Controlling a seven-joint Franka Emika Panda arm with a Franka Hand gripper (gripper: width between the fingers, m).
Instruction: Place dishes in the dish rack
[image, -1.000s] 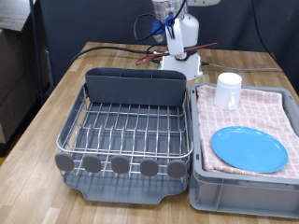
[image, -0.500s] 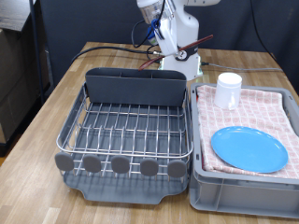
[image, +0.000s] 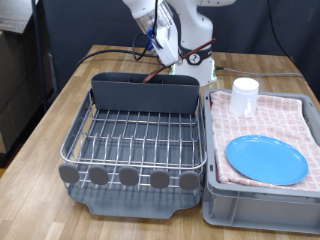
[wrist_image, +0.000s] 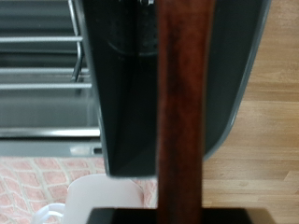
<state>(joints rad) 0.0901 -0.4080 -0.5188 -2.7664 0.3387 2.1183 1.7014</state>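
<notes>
- Red-brown and slim, the spoon (image: 176, 58) is clenched in the end effector (image: 165, 45), above the tall grey caddy wall (image: 143, 93) at the far end of the dish rack (image: 135, 140); the spoon slants across the exterior view, one end low towards the caddy, the other up towards the view's right.
- In the wrist view the spoon (wrist_image: 185, 112) fills the middle as a blurred red-brown bar, with the dark caddy (wrist_image: 140, 103) behind it and the silver wires (wrist_image: 42, 79) of the rack beside that.
- The silver wire bed of the rack holds no dish in the exterior view; a row of round grey tabs (image: 128, 177) lines its near edge.
- The sky-blue plate (image: 266, 159) lies flat on the checked pinkish cloth (image: 290, 118) inside the grey plastic bin (image: 255, 205), at the exterior view's right, just beside the rack.
- The white cup (image: 245, 97) stands upside down on the same cloth, further from the camera than the plate and apart from it.
- Rack and bin both sit on the wooden table (image: 40, 170).
</notes>
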